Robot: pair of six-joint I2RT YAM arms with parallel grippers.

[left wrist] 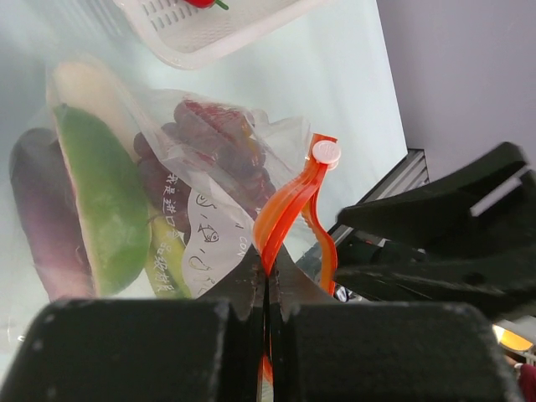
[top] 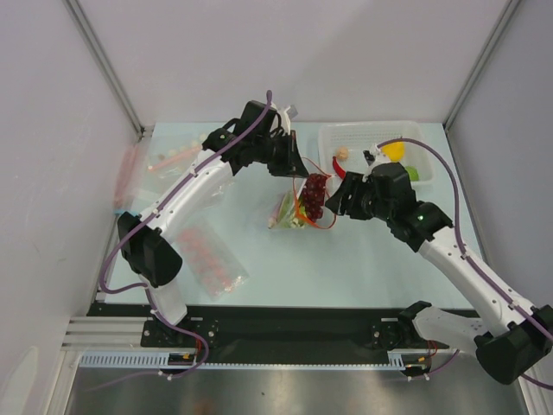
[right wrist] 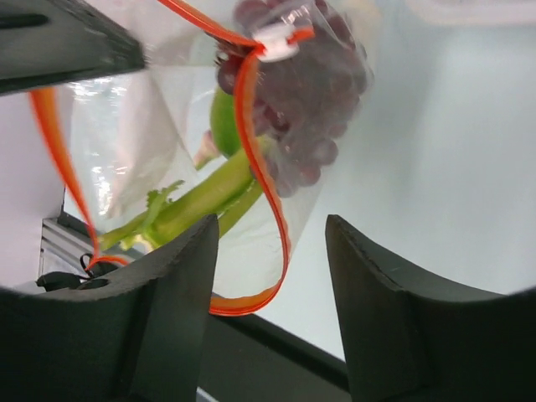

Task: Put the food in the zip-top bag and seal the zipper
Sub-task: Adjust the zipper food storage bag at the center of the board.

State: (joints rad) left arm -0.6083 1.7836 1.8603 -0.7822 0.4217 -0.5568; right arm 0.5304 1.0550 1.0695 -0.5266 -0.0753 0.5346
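Note:
The clear zip-top bag [top: 296, 207] hangs just above the table's middle, mouth open. The grapes [top: 315, 194] and the scallion [top: 285, 213] are inside it. My left gripper [top: 296, 171] is shut on the red-orange zipper [left wrist: 285, 209] at one end; the grapes [left wrist: 219, 138], scallion [left wrist: 100, 201] and white label [left wrist: 205, 243] show below it. My right gripper [top: 339, 201] is open beside the bag. In the right wrist view the gripper [right wrist: 272, 268] has the zipper's loose loop [right wrist: 266, 209] between its fingers, untouched, with the scallion [right wrist: 201, 197], grapes [right wrist: 306, 92] and white slider [right wrist: 275, 42] beyond.
A white basket [top: 346, 136] at the back right holds a yellow fruit [top: 395, 151], a green fruit [top: 414, 173] and a red chili [top: 337, 166]. Pink-dotted bags lie at the left [top: 212, 255] and back left [top: 168, 157]. Walls close in on both sides.

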